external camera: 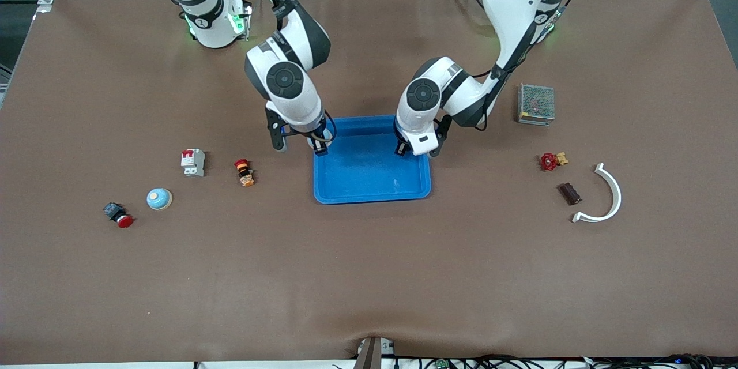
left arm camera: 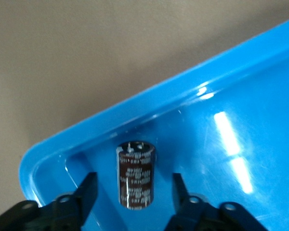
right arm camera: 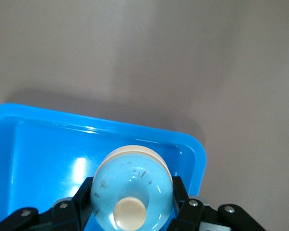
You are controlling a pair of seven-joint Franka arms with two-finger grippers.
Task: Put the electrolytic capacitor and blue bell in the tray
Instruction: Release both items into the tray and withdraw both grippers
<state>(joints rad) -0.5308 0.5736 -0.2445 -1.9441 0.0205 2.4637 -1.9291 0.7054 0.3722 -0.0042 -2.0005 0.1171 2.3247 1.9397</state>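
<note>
While the capacitor (left arm camera: 136, 174) sits loose in the tray (left arm camera: 260, 159) corner between the left gripper's (left arm camera: 135, 192) spread fingers, that arm should rise straight so neither finger tips it. Over the tray's corner toward the right arm, the right gripper (right arm camera: 134, 195) clamps the blue bell (right arm camera: 133, 190); lower first, then let go.

Pale print is seen running down the sleeve of the capacitor (left arm camera: 136, 174), but no word or number of it can be made out. No other lettering can be read.
</note>
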